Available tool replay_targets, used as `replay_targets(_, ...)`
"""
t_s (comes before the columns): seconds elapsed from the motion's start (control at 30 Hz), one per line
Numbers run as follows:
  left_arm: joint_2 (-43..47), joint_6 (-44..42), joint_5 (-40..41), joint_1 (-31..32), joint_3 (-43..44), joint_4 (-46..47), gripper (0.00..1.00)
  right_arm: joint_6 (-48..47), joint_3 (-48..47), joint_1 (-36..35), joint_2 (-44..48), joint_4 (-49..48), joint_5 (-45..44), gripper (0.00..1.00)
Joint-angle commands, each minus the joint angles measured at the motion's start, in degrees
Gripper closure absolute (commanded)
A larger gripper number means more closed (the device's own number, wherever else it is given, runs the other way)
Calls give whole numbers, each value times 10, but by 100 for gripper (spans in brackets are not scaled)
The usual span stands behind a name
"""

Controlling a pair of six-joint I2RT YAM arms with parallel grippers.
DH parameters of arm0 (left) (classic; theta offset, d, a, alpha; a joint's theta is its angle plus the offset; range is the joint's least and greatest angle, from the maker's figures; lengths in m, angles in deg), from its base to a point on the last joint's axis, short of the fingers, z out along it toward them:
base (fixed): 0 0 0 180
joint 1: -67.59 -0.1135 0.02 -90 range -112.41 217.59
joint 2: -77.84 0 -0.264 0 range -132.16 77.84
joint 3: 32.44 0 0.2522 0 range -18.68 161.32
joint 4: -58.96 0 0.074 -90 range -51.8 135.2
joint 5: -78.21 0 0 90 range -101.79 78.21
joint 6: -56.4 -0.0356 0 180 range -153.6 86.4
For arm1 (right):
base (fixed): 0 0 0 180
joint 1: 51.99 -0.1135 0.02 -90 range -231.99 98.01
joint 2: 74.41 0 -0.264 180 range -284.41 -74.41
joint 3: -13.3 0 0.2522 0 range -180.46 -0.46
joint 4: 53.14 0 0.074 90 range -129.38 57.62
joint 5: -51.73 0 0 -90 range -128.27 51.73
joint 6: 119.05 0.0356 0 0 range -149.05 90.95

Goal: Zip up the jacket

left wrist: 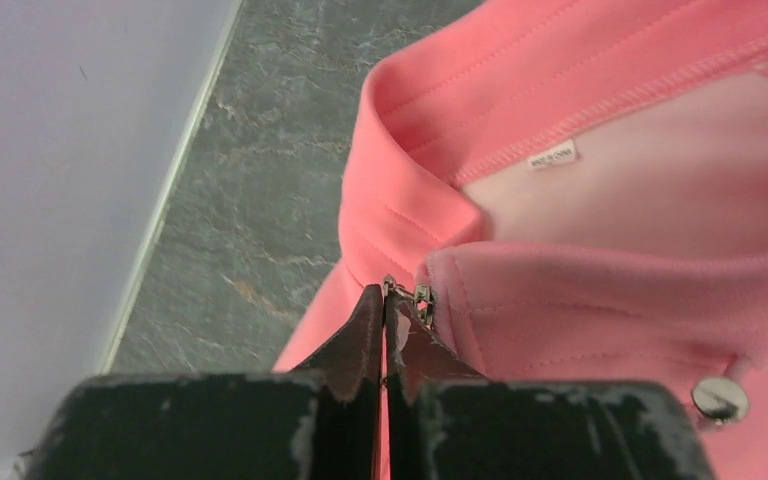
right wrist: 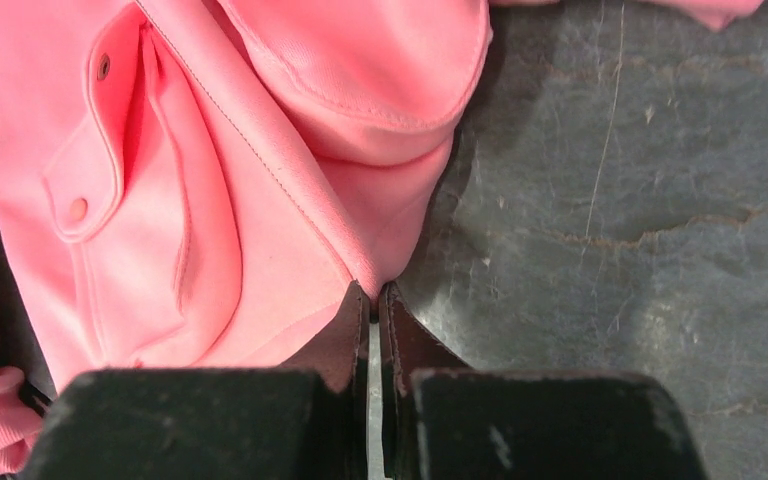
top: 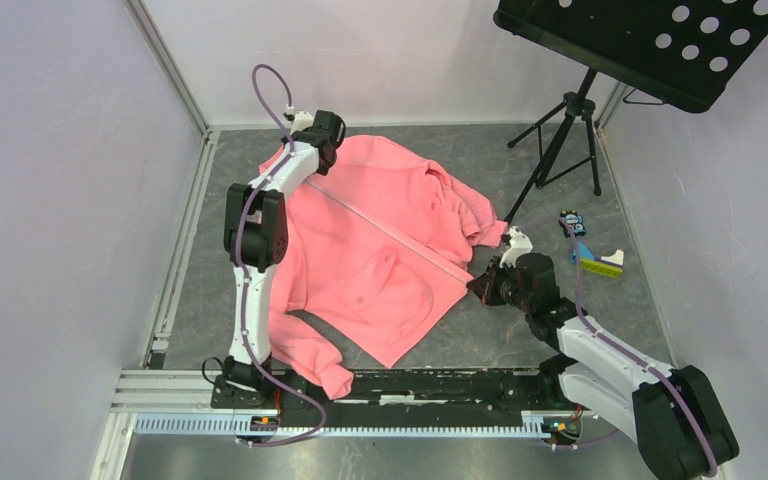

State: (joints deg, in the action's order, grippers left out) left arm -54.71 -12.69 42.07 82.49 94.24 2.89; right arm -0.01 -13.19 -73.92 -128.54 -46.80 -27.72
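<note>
The coral-pink jacket (top: 380, 230) lies flat on the grey table, collar at the far left, hem toward the right arm. Its pale zipper (top: 390, 232) runs diagonally and looks closed up to the collar. My left gripper (top: 322, 150) is at the collar, shut on the metal zipper pull (left wrist: 422, 300), which sits at the top of the front by the collar (left wrist: 400, 150). My right gripper (top: 480, 283) is shut on the jacket's hem edge (right wrist: 390, 262) at the zipper's lower end. A flapped pocket (right wrist: 78, 208) shows to its left.
A music stand's tripod (top: 560, 130) stands behind the jacket's right sleeve, its black perforated tray (top: 650, 40) overhead. A small blue object (top: 572, 224) and a yellow-white block (top: 600, 262) lie right of my right gripper. Walls close in left and right.
</note>
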Motion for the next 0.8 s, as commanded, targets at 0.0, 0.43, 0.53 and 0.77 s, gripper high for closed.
replay_targets(0.0, -8, -103, 91, -25, 50, 69, 98, -22, -1, 16, -1, 31, -46, 100)
replay_targets(0.43, 155, 95, -69, -10, -14, -44, 34, -138, -109, 16, -15, 113, -30, 60)
replay_targets(0.53, 267, 122, -198, -10, -125, 24, 11, -162, -128, 17, 14, 157, -54, 40)
replay_targets(0.77, 429, 154, -506, -27, -297, 104, 0, -211, -221, 16, 100, 271, -52, 17)
